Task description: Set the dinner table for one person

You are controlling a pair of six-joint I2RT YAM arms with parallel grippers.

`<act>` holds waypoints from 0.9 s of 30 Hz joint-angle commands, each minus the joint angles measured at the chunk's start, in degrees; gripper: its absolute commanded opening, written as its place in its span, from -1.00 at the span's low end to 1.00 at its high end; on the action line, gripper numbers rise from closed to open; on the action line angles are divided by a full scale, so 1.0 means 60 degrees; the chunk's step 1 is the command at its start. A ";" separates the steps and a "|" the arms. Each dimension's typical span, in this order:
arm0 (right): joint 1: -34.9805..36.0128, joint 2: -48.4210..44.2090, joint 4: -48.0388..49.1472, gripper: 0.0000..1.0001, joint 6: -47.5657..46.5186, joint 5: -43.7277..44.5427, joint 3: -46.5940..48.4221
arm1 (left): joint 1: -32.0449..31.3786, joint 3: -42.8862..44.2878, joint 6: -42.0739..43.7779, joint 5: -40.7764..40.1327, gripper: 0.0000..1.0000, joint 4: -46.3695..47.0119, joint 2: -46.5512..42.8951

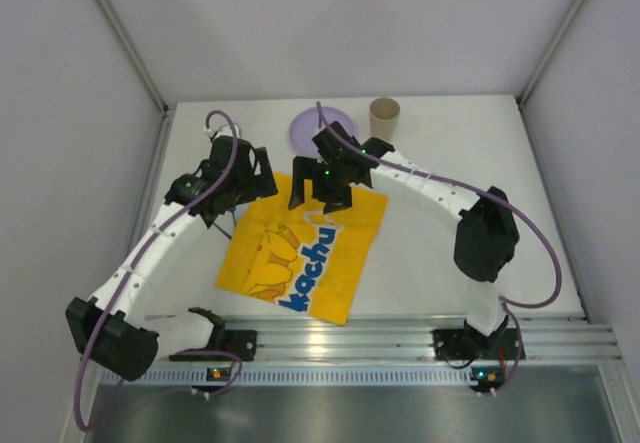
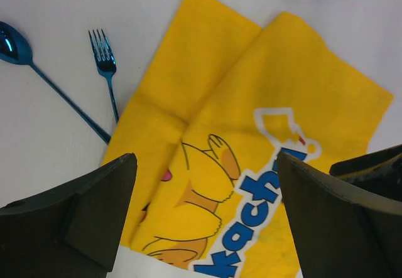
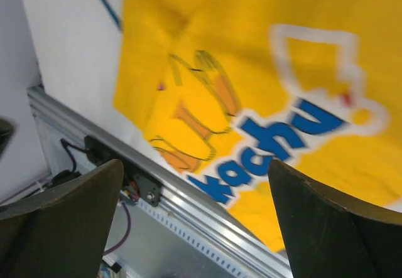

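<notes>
Dinner table [image 1: 450,263] fills the middle of the top view, with the yellow mat [image 1: 300,253] lying askew at its centre. The left gripper [image 1: 238,191] and right gripper [image 1: 318,195] are released and empty above the mat's upper edge. The purple plate [image 1: 305,128], at upper centre, is probably to be fetched next. It is best gripped by the rim and set mid-mat.

The cloth mat [image 1: 300,253] lies skewed on the bench [image 1: 450,133], about mid-width and toward the near edge. Behind it, on the far side, sits a plate [image 1: 303,128], with a cup [image 1: 384,118] standing just right of it. Left of the mat there's a fork [image 2: 105,68], then a spoon [image 2: 12,46] further left, both handles running toward the mat.
</notes>
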 commanded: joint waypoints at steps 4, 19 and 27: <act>-0.0949 -0.2166 -0.0442 0.99 0.0325 0.0792 -0.2802 | -0.0012 -0.0523 -0.0201 -0.0243 0.97 -0.0748 -0.0936; -0.0627 -0.1456 0.3089 0.99 0.1394 0.0353 -0.6395 | -0.0012 -0.0055 -0.0231 0.0402 0.97 -0.1142 -0.0849; -0.0187 -0.0195 0.3925 0.78 0.1600 0.0105 -0.6030 | -0.0012 0.0004 -0.0129 0.0343 0.97 -0.1743 -0.1053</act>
